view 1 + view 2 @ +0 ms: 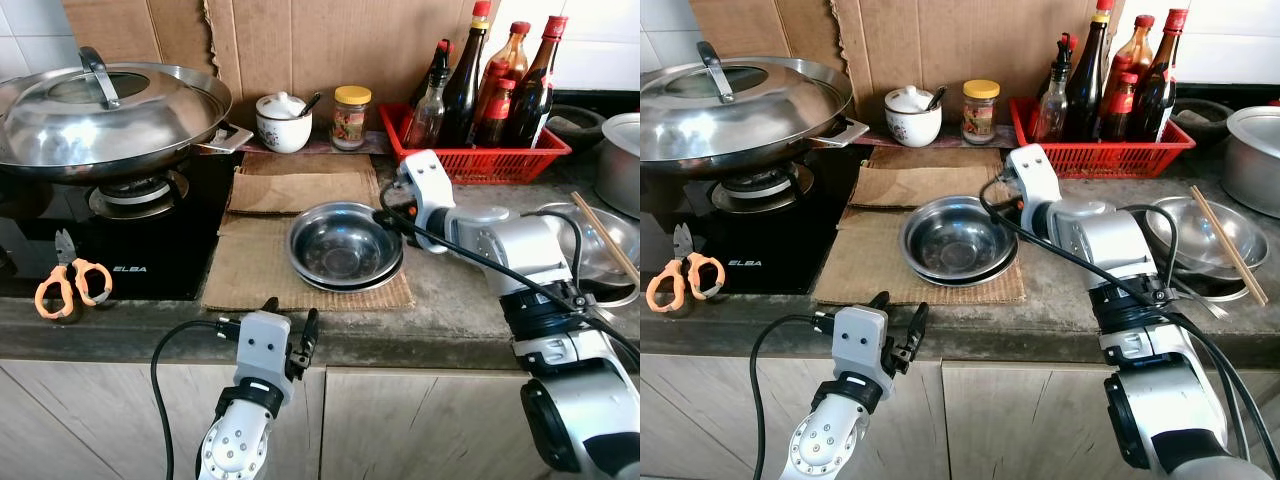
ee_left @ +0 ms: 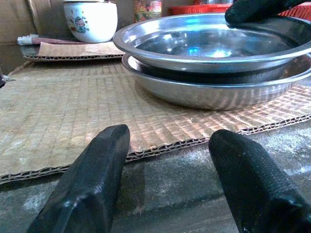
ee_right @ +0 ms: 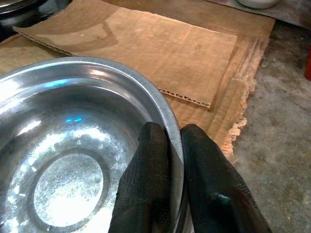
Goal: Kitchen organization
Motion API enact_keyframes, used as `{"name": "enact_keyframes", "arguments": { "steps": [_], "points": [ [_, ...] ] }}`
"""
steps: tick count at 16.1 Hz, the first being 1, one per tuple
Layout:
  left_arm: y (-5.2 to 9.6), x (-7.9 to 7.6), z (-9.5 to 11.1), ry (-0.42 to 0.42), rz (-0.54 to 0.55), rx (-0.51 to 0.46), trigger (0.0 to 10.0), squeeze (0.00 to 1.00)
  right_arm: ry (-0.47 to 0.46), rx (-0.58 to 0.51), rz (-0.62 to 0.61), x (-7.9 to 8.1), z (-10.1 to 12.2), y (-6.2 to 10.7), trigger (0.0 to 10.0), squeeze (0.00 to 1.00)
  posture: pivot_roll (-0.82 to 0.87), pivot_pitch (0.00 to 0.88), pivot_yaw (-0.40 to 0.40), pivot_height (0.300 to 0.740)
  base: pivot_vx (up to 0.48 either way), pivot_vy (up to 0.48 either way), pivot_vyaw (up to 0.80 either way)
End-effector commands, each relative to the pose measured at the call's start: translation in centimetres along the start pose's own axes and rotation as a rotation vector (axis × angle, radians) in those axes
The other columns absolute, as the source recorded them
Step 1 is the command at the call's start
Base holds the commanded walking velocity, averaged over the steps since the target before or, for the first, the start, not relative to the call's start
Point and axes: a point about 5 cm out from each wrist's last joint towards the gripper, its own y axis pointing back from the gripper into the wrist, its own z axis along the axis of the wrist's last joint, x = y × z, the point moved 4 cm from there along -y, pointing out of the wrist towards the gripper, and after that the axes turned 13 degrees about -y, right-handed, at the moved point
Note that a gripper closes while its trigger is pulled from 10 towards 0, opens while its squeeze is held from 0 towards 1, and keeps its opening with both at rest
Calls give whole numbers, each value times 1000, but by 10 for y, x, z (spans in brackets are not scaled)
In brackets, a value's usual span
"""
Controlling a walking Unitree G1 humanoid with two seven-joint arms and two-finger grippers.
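Pinching the rim of the top bowl, the right tool grips shiny steel, stacked in a second bowl on cardboard. The left tool hovers open at the counter edge.

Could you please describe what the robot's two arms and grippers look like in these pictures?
Both arms are silver-grey metal with rounded joint housings and black bands. Each ends in a boxy light-grey wrist block carrying two long black textured fingers. A black cable loops loosely along each arm. The left gripper and the right gripper look alike.
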Motion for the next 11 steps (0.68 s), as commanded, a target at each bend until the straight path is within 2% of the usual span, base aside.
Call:
{"name": "enact_keyframes", "arguments": {
  "steps": [1, 2, 4, 5, 6, 9, 11],
  "points": [
    [0, -1, -4, 1, -5, 21, 10000, 0, 15, 18, 5, 2, -2, 0, 6510, 0, 103, 17, -70, 740, 0, 0, 0],
    [0, -1, -4, 0, -5, 20, 10000, 0, 9, 18, 1, 2, -2, 0, 10000, 0, 102, 14, -69, 740, 0, 0, 0],
    [0, -1, -5, -3, -5, 20, 10000, 0, -3, 30, -4, 1, -4, -2, 10000, 0, 103, 11, -68, 740, 0, 0, 0],
    [-1, -1, -5, -4, -5, 20, 10000, 0, -15, 30, -12, 0, -5, -3, 1412, 0, 103, 11, -68, 740, 0, 0, 0],
    [-1, -1, -5, -5, -4, 19, 10000, 0, -25, 29, -3, 0, -5, -3, 0, 0, 104, 7, -66, 740, 0, 0, 0],
    [-1, 0, -5, -6, -1, 19, 10000, 0, -84, -17, 15, 1, 4, -3, 0, 0, 104, 13, -70, 740, 0, 0, 0],
    [-1, 0, -5, -6, 0, 20, 10000, 0, -107, -46, -21, -6, 12, -2, 0, 0, 105, 15, -71, 740, 0, 0, 0]
  ]
}}
